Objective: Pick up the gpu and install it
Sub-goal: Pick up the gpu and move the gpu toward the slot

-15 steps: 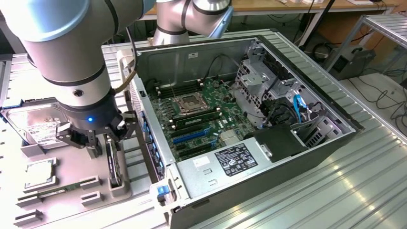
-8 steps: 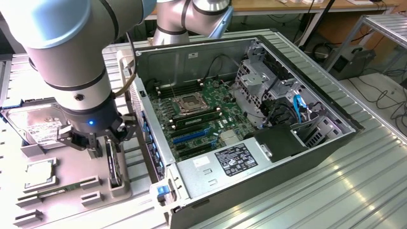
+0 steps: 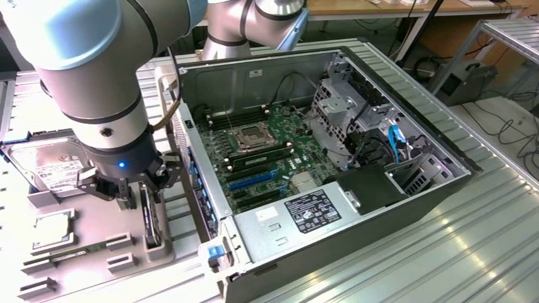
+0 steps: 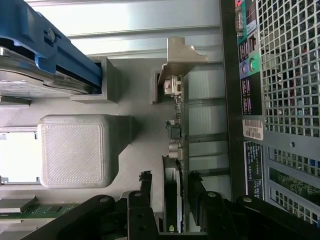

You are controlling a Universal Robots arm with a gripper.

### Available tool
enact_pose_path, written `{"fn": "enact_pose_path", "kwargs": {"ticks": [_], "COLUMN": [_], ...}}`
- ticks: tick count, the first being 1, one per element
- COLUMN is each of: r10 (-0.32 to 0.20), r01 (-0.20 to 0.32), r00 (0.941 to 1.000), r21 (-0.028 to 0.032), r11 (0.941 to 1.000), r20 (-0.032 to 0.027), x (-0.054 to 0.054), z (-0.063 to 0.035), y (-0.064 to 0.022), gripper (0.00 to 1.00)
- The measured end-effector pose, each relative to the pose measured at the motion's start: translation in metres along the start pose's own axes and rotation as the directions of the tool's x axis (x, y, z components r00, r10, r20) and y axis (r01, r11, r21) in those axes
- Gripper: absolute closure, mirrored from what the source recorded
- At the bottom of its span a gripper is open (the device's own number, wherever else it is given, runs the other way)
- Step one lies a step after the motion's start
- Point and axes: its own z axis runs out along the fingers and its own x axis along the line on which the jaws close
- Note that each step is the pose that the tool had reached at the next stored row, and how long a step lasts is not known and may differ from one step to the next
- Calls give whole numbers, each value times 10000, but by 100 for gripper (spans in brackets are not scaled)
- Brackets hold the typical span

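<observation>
Ribbed metal table (image 3: 471, 252) underfoot, and right up front sits the grey parts tray (image 3: 84, 218). Here's the action: the gripper (image 3: 135, 189) is down over the tray with its fingers (image 4: 145, 187) spread wide, one on each side of the gpu (image 3: 151, 221). The card stands on edge in its holder slot, silver bracket (image 4: 182, 55) at the end away from the fingers, and it is not clamped. So by my read we're in the pick-up step, grasp lined up but not made, card not yet lifted. What this grasp calls for, I'd say, is the pads meeting both flat faces squarely, clear of the holder walls, since a thin board gripped off-centre could tilt. Beside it on the tray lie a processor chip (image 3: 52, 228) and the hard drive (image 3: 50, 167). Beyond, the open computer case (image 3: 438, 189) lies on its side, motherboard (image 3: 269, 158) exposed, blue expansion slots (image 3: 252, 178) empty. Cables (image 3: 514, 126) trail on the floor behind.
</observation>
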Motion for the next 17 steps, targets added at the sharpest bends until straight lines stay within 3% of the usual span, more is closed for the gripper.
{"fn": "enact_pose_path", "kwargs": {"ticks": [6, 8, 9, 17], "r10": [0, 0, 1, 1], "r01": [0, 0, -1, -1], "r00": [10000, 10000, 10000, 10000], "r21": [-5, -5, -6, -10], "r11": [10000, 10000, 10000, 10000], "r20": [1, 0, 1, 0], "x": [0, 0, 0, 0], "z": [1, 1, 1, 1], "y": [0, 0, 0, 0], "gripper": [59, 72, 74, 74]}}
